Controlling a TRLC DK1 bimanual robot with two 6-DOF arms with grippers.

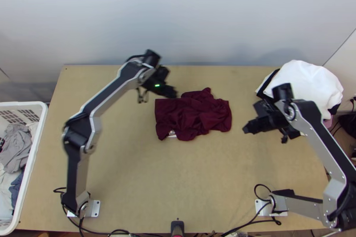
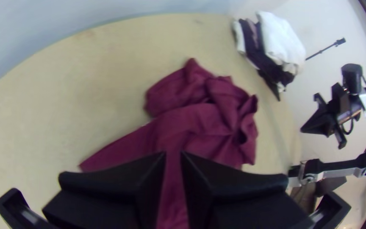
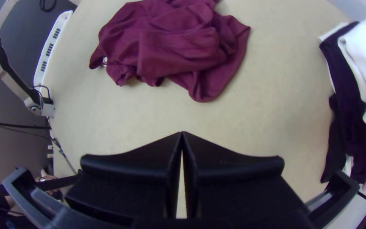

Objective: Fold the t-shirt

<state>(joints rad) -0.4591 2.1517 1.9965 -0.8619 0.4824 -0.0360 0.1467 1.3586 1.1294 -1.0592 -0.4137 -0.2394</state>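
In the top view, the shirt (image 1: 196, 119) lies bunched near the middle of the surface (image 1: 133, 183), probably put there so that 2 arms can reach it. Its left part is flatter, with a fairly straight side, while the rest heaps into soft, rounded ridges; a small white patch (image 1: 172, 134) peeps from the near edge. The left gripper (image 1: 174, 93) is by the far left corner, seemingly placed to pinch it; contact I cannot tell. The right gripper (image 1: 246, 129) is well apart from the shirt, likely leaving room. The pile (image 1: 305, 83) sits off to the right, perhaps as finished work, opposite the slatted, stiff-rimmed basket (image 1: 38, 141) of crumpled clothes. In the left wrist view, the left gripper's 2 tips stand slightly parted over thin, matt maroon cloth, with no grip visible. In the right wrist view, the right gripper's wedge-shaped tips meet, empty, over bare wood, and the shirt's loose folds overlap beyond them.
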